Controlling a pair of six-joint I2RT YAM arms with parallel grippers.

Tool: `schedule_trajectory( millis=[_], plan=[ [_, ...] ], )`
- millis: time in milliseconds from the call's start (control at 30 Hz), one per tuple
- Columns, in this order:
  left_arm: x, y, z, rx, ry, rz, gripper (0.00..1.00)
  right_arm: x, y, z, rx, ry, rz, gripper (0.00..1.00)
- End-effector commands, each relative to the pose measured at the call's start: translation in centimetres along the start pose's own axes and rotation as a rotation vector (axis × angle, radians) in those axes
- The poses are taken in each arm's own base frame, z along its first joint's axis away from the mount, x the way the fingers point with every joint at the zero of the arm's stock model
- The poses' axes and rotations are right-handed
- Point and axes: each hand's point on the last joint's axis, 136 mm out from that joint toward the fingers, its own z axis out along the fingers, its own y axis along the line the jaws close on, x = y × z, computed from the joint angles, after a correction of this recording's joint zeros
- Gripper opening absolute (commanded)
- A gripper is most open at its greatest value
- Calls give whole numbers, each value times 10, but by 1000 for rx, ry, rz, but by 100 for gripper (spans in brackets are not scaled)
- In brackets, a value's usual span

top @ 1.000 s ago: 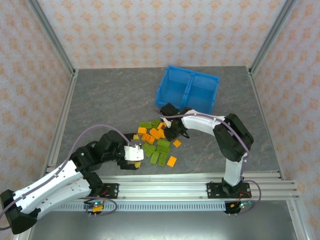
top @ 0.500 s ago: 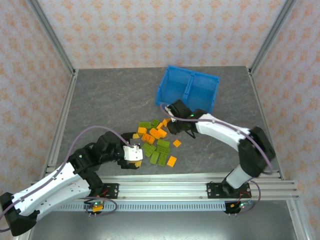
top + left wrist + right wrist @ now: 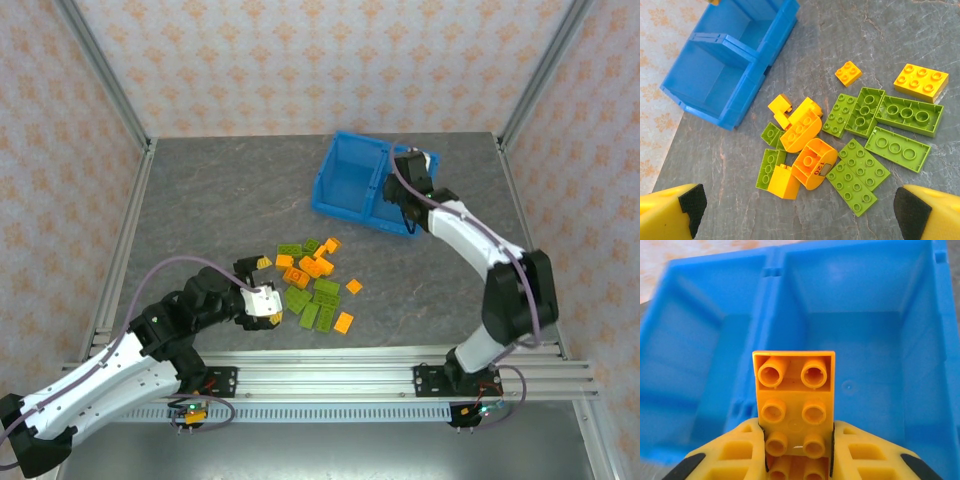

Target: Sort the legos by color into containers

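My right gripper (image 3: 796,452) is shut on an orange lego (image 3: 795,390), held with its studded top facing the camera. It hangs over the blue bin (image 3: 920,365), close to the divider (image 3: 767,305) and mostly above the right compartment (image 3: 865,345). Both compartments look bare. From above, the right gripper (image 3: 402,192) is over the bin (image 3: 345,180). The remaining orange and lime green legos (image 3: 315,278) lie in a pile mid-table. My left gripper (image 3: 268,290) stands open just left of the pile, above the table, with nothing between its fingers (image 3: 670,210).
In the left wrist view, a rounded orange brick marked 120 (image 3: 812,162) sits among flat green plates (image 3: 897,147), with the bin (image 3: 715,65) beyond. Metal frame posts (image 3: 110,95) and patterned walls ring the grey table (image 3: 220,200).
My right arm lifted the orange lego from the pile and swung up and right to the bin. My left arm barely moved.
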Motion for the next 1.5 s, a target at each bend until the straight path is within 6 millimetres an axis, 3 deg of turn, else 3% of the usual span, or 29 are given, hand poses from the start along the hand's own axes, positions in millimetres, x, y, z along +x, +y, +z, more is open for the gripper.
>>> schedule_trajectory(
  millis=[0,200,367,433,600,667,767,867,933,1100,1167,1267,1467],
  plan=[
    [-5,11,-5,-46,-11,-11,99,-12,-5,28,33,-7,137,27],
    [-7,11,-7,-47,-22,-12,99,-2,-16,78,90,52,192,33],
    [-5,7,-5,-29,-14,-3,99,-1,-18,90,107,56,213,42],
    [-4,6,-4,-24,-13,-4,99,-6,-17,85,102,43,220,47],
    [-3,5,-3,-16,-8,2,99,-23,-11,60,68,9,224,50],
    [-2,5,-2,-15,-2,0,99,-31,-7,40,32,-12,232,50],
    [-2,2,-1,-1,-1,-6,99,-24,4,-1,-46,-24,220,50],
    [-1,-2,-1,22,5,5,99,13,26,-47,-117,26,86,51],
    [2,-10,-1,63,16,35,99,56,41,-74,-175,109,-69,54],
    [3,-15,2,99,23,53,99,178,53,-116,-268,421,-376,60],
    [2,-16,5,107,20,52,99,212,45,-121,-231,501,-545,64],
    [2,-20,7,132,22,50,99,237,33,-116,-165,568,-679,65],
    [5,-23,8,145,39,43,99,252,17,-93,-60,639,-795,66]
  ],
)
